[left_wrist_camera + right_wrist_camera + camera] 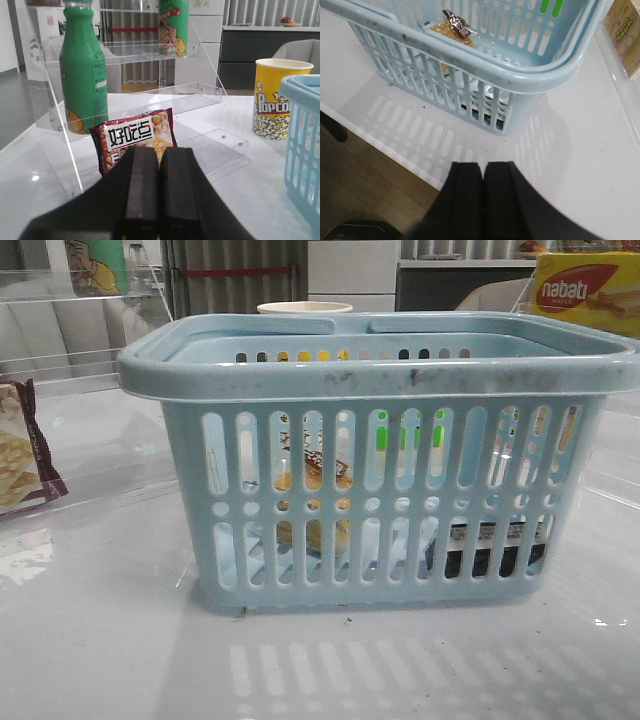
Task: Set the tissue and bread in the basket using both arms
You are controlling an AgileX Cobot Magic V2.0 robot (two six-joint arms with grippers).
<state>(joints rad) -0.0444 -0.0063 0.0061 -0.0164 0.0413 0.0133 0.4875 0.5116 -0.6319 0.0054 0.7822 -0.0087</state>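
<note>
The light-blue basket [380, 370] stands in the middle of the table. Through its slots I see the wrapped bread [312, 480] inside at the left and the black tissue pack [490, 548] lying on the bottom at the right. In the right wrist view the bread [454, 26] lies inside the basket [530, 82]. My right gripper [483, 167] is shut and empty, above the table's front edge beside the basket. My left gripper [159, 152] is shut and empty, left of the basket [305, 145], pointing at a cracker bag. Neither gripper shows in the front view.
A maroon-edged cracker bag [135, 137] leans on a clear acrylic shelf [150, 100] holding a green bottle [82, 70]. A yellow popcorn cup [277, 97] stands behind the basket. A yellow Nabati box [585, 290] sits at the back right. The table's front edge [380, 142] drops to a wooden floor.
</note>
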